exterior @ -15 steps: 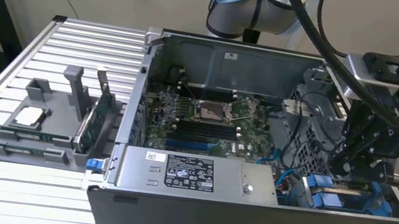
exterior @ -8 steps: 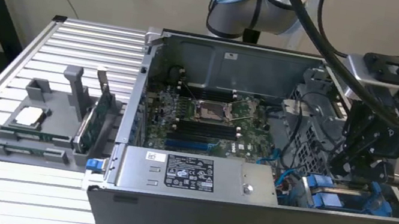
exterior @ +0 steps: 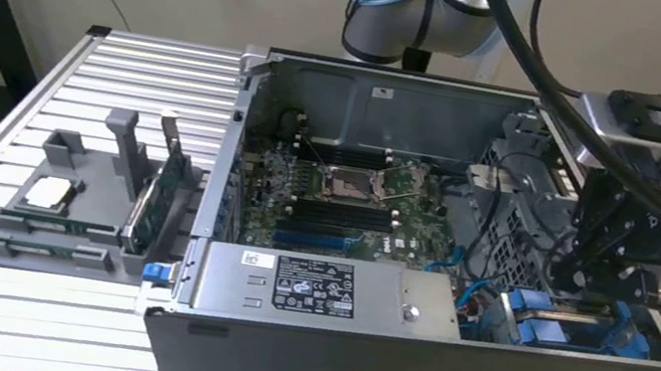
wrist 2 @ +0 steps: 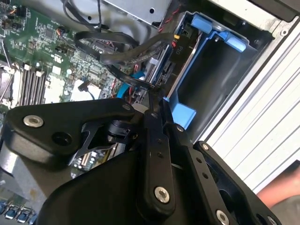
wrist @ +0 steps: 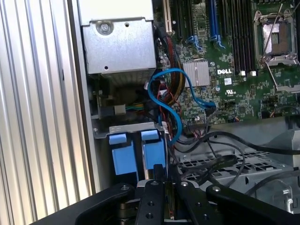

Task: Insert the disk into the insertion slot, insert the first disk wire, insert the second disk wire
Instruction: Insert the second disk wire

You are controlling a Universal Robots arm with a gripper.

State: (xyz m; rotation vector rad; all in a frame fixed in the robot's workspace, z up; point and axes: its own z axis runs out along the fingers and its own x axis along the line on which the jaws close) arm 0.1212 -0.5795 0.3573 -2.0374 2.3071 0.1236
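The open computer case [exterior: 436,365] stands on a ribbed metal table [exterior: 123,60]. The gripper [exterior: 584,294] reaches down into the case's corner beside the power supply [exterior: 327,291], which carries a black label with white print and small marks. The disk [exterior: 543,327], in its blue carrier, sits in the drive bay in that same corner, directly under the gripper.

In the second wrist view the gripper [wrist 2: 157,96] has its jaws drawn nearly together. A black flat wire [wrist 2: 126,75] lies at their tips, but a firm hold on it cannot be confirmed.

In the first wrist view, white brand lettering [wrist: 229,72] is printed on the motherboard [wrist: 234,93] inside the case, and a blue cable [wrist: 164,93] loops beside it.
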